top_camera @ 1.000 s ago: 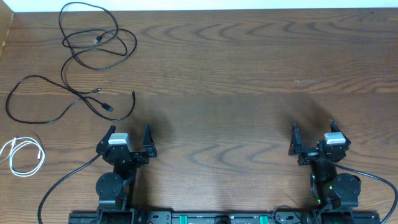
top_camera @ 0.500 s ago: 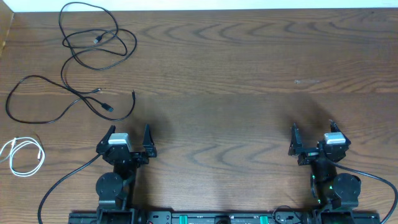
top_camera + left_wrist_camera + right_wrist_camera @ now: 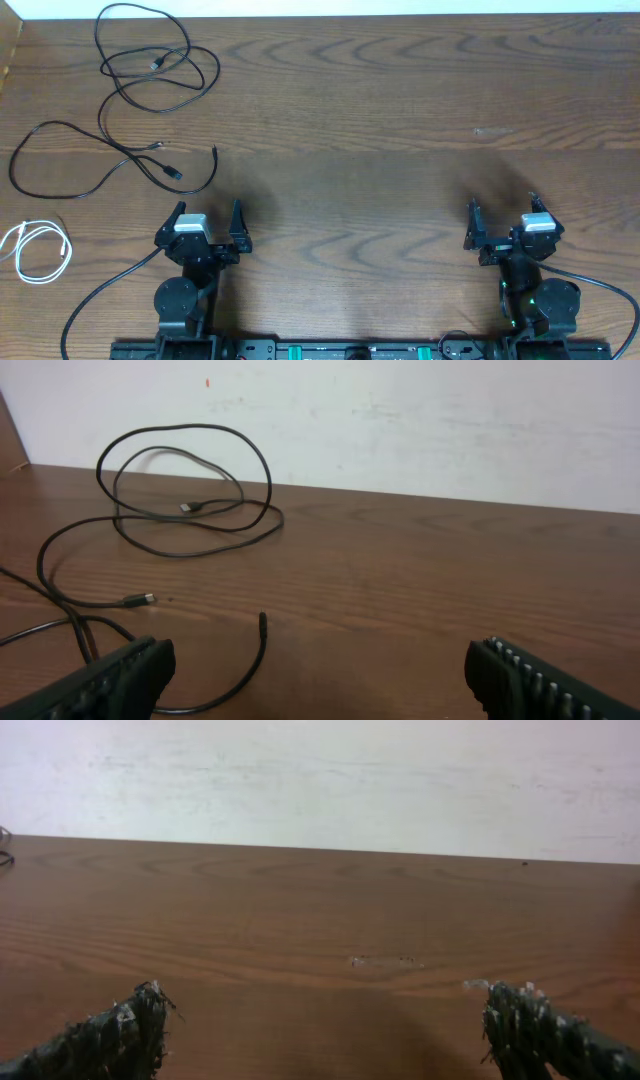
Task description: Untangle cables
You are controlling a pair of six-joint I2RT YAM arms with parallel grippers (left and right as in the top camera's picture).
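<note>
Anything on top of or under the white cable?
Nothing on top: the white cable lies coiled alone on bare table, apart from the black cables. Nothing shows beneath it.

Wooden table [image 3: 400, 130] bears black cables [image 3: 155, 63], apparently crossed, and a coiled white cable [image 3: 42, 231].

I work in what looks like a robotics lab: a wood-grain table [image 3: 380, 120] set against a plain white wall [image 3: 450, 420] on the far side, my two arm bases [image 3: 178, 300] on a black rail [image 3: 340, 352] at the near edge, thick cables [image 3: 110, 281] trailing from them.
</note>
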